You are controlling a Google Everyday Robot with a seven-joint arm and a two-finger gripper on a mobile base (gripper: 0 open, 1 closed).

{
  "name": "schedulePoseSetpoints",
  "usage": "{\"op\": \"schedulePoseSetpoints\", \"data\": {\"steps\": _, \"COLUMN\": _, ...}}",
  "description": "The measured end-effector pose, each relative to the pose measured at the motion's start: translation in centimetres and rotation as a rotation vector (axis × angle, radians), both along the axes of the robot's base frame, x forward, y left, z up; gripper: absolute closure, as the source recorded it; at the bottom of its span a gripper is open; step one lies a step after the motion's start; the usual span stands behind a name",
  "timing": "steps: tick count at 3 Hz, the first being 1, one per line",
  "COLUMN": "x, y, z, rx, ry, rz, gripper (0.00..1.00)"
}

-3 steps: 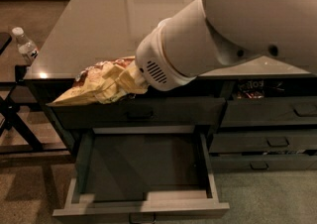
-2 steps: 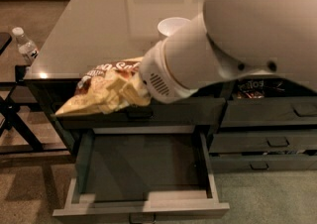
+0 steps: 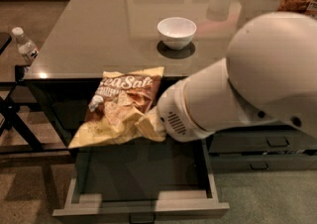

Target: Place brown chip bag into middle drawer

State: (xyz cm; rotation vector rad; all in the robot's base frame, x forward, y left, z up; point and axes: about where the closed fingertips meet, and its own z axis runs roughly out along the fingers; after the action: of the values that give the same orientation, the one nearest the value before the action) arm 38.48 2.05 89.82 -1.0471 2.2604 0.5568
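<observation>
Gripper point(image 3: 152, 125) clutching brown chip bag point(image 3: 119, 106) over open middle drawer point(image 3: 141, 208); bowl point(image 3: 177, 31) on desktop behind.

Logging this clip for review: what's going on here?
The robot's gripper, mostly hidden behind the wrist, holds the brown chip bag by its crumpled right corner. The bag hangs in the air above the open middle drawer and is not yet inside it. A white bowl sits on the tabletop behind.

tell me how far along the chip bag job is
Done: the middle drawer stands open. In hand: the pincer holds the brown chip bag in the air above the drawer's opening. Left: lower the bag inside and release it.
</observation>
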Motion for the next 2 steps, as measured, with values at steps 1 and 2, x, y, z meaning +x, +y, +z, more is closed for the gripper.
{"op": "schedulePoseSetpoints", "data": {"steps": 1, "x": -1.0, "y": -0.7, "z": -1.2, "rx": 0.008, "ry": 0.033, "rz": -0.021, "gripper": 1.0}}
{"op": "schedulePoseSetpoints", "data": {"steps": 2, "x": -1.4, "y": -1.1, "z": -2.9, "rx": 0.011, "ry": 0.072, "rz": -0.033, "gripper": 1.0}}
